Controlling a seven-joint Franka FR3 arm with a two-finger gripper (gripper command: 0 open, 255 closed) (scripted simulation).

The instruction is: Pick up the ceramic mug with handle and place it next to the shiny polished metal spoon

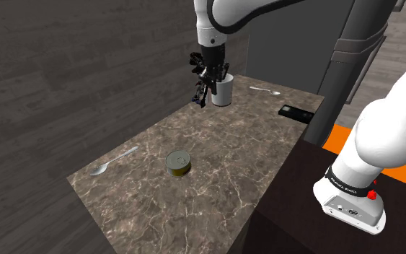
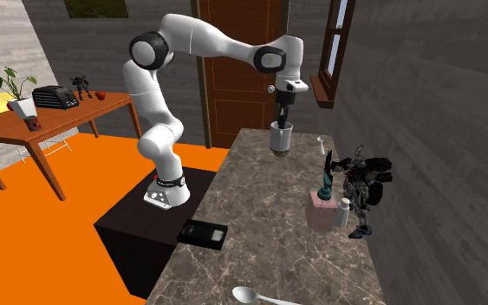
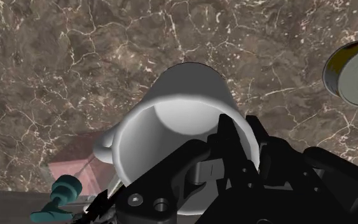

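A white mug with a handle hangs from my gripper, which is shut on its rim, one finger inside and one outside. In the second exterior view the mug appears lifted off the marble table, under the gripper. In the wrist view the mug is seen from above, its handle to one side of the gripper. One metal spoon lies near the table's far end. A second spoon lies near the front left corner.
A toy robot and a pink box with a teal figure stand close to the mug. A round can sits mid-table. A black cassette lies at the edge near the stand. The marble table has free room between can and mug.
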